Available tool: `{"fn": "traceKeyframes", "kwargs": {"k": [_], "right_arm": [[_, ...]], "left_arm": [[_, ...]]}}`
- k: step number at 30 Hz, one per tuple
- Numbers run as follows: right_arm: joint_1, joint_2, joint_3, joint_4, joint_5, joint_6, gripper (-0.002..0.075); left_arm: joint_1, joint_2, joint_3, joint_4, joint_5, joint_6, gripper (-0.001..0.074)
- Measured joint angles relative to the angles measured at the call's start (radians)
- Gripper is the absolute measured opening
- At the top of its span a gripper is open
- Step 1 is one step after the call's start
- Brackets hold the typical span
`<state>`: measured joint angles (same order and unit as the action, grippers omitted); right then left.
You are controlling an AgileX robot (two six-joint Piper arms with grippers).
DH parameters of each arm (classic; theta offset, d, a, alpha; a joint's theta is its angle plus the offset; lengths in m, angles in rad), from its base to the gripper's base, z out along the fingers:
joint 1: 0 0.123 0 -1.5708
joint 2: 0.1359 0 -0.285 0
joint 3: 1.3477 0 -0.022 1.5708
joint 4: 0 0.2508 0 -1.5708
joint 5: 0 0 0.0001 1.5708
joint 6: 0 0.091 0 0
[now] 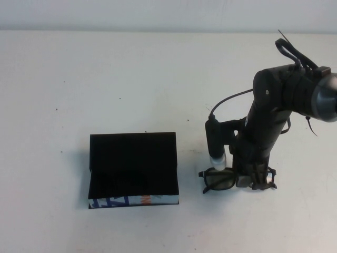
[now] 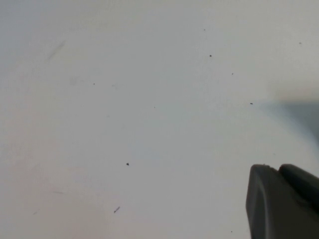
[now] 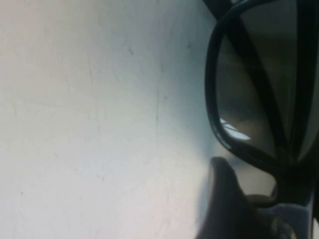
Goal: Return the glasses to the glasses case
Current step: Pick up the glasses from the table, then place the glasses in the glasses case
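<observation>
The glasses case (image 1: pixel 134 163) lies open at the near left middle of the table, black lining up, with its blue, white and orange front side (image 1: pixel 134 201) facing me. The dark-rimmed glasses (image 1: pixel 218 179) lie on the table to its right. My right gripper (image 1: pixel 255 181) is down on them at the bridge and shut on the frame. The right wrist view shows one lens and its rim (image 3: pixel 214 99) beside one finger (image 3: pixel 224 204). My left gripper (image 2: pixel 278 169) is shut and empty over bare table. It is out of the high view.
The white table (image 1: pixel 131 79) is bare apart from the case, the glasses and small dark specks. The right arm (image 1: pixel 274 105) reaches down from the far right, with its cable looping beside it. A narrow gap of table separates the case and the glasses.
</observation>
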<state>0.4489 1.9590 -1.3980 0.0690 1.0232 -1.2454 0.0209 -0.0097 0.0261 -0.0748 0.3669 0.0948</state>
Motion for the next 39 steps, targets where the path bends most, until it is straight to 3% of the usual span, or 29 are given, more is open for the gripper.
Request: {"fn": "traceKeyframes", "kwargs": {"k": [8,17,24,33,39], "right_arm": [[0.0,0.0,0.0,0.002,0.019,0.0,0.0269],[0.0,0.0,0.0,0.02,0.054,0.0,0.0062],[0.014,-0.022,-0.002,0.001,0.139,0.066,0.0053],[0.224,-0.106,-0.202,-0.008,0.191,0.174,0.0053],[0.326,0.036,-0.399,0.029,0.199,0.19,0.0053]], "left_arm": [[0.0,0.0,0.0,0.0,0.0,0.0,0.0],[0.0,0.0,0.0,0.0,0.0,0.0,0.0],[0.0,0.0,0.0,0.0,0.0,0.0,0.0],[0.0,0.0,0.0,0.0,0.0,0.0,0.0],[0.0,0.0,0.0,0.0,0.0,0.0,-0.0001]]}}
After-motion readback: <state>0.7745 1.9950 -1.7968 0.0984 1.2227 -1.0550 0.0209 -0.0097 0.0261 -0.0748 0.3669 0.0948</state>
